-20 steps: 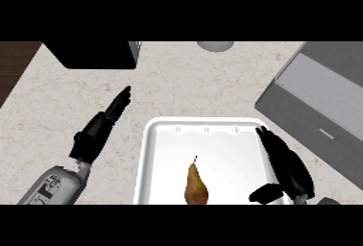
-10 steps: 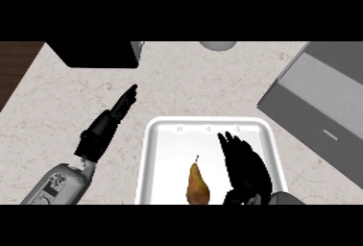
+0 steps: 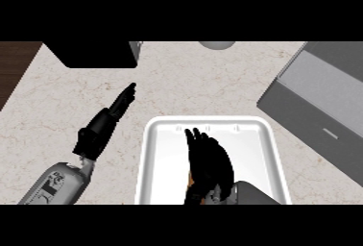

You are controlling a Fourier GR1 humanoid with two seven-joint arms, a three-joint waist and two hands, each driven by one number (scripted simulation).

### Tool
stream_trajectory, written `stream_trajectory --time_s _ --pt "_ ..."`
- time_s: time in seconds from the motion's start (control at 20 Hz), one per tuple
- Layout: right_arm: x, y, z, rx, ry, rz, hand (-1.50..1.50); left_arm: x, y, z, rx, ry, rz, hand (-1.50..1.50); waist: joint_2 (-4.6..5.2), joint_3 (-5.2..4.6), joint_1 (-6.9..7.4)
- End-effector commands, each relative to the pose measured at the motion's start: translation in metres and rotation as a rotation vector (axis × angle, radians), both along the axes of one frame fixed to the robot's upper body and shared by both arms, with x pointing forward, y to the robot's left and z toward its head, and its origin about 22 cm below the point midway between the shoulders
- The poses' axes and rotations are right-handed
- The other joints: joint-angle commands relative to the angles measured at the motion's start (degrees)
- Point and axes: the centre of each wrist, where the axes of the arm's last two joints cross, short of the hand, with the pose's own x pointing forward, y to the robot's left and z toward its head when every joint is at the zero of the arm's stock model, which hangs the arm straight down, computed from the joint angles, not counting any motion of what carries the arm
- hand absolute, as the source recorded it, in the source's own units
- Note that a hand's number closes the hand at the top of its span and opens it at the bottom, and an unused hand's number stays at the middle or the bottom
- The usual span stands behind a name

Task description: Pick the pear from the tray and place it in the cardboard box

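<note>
Pear [image 3: 189, 183], brown-skinned: it lies in the white rectangular plastic tray [image 3: 152, 158], toward the near end. It is almost wholly hidden under the robot's black right hand [image 3: 209, 166]. Only a thin brown sliver shows at the hand's left edge.

Right hand: it is laid over the pear, with the fingers [image 3: 200, 141] straight, close together and pointing toward the far end of the tray. No curl round the fruit is visible. Whether the palm actually touches the pear cannot be told from above.

Left hand [image 3: 106, 122]: it hovers over the pale speckled stone surface [image 3: 212, 81] just left of the tray, fingers straight, holding nothing.

Grey open-topped cardboard box [image 3: 319, 105]: it stands on the surface to the right of the tray, near its far right corner but apart from it. Nothing is seen in the part that shows.

Assessment: the step in hand is the grasp. The hand is in place above the fruit but has not closed, and nothing has been lifted, so the task is at an early stage.

Next move, in my judgement: the fingers and thumb must curl round the body of the pear. The hand must then rise clear of the tray's raised rim before swinging right toward the box opening. The pear is slender and lies on its side, so it could roll as the fingers close.
</note>
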Motion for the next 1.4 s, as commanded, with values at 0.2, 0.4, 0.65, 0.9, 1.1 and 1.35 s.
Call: stream_trajectory --time_s 0.2,0.4,0.65,0.9,1.1,1.35 --pt "0.003 0.032 -0.015 -0.212 0.143 -0.15 -1.5 0.001 0.006 -0.001 -0.005 -0.013 0.01 0.0 0.32 0.2 -0.08" --pt "0.0 0.036 -0.033 -0.236 0.178 -0.164 -1.5 0.001 -0.006 0.001 -0.005 0.0 -0.003 0.0 0.29 0.2 0.29" --pt "0.007 0.032 -0.028 -0.232 0.171 -0.185 -1.5 -0.002 0.002 -0.006 0.007 -0.006 0.012 0.0 0.26 0.25 -0.11" --pt "0.01 0.039 -0.024 -0.236 0.127 -0.18 -1.5 -0.019 0.002 0.007 -0.008 0.0 -0.009 0.0 0.24 0.31 0.99" --pt "0.012 0.039 -0.028 -0.273 0.153 -0.157 -1.5 -0.002 -0.001 0.005 -0.008 -0.006 -0.004 0.0 0.39 0.27 0.29" --pt "0.005 0.04 -0.051 -0.281 0.202 -0.149 -1.5 0.003 0.004 -0.004 0.004 -0.003 -0.005 0.0 0.64 0.28 0.4"
